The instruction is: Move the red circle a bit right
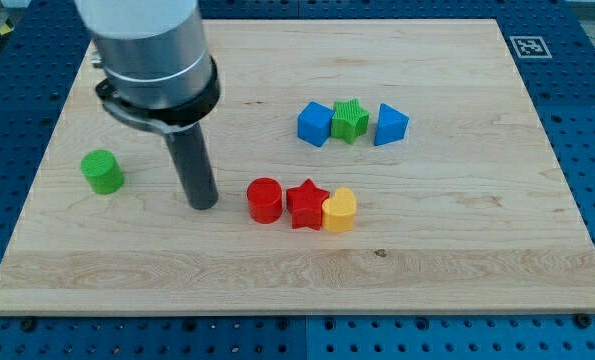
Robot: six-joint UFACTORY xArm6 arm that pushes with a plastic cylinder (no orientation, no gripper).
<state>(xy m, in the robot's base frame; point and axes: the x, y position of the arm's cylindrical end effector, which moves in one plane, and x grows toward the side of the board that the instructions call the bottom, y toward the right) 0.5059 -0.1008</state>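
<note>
The red circle [265,199] stands on the wooden board, a little below the middle. It stands just short of a red star [306,204] on its right side. A yellow block [340,210] touches the star's right side. My tip [204,203] rests on the board to the left of the red circle, with a small gap between them. The rod rises from there to the arm's grey body at the view's top left.
A green cylinder [102,171] stands at the view's left. A blue cube [315,123], a green star [349,120] and a blue triangular block [390,125] form a row above the red blocks. The board's edge [297,308] runs along the view's bottom.
</note>
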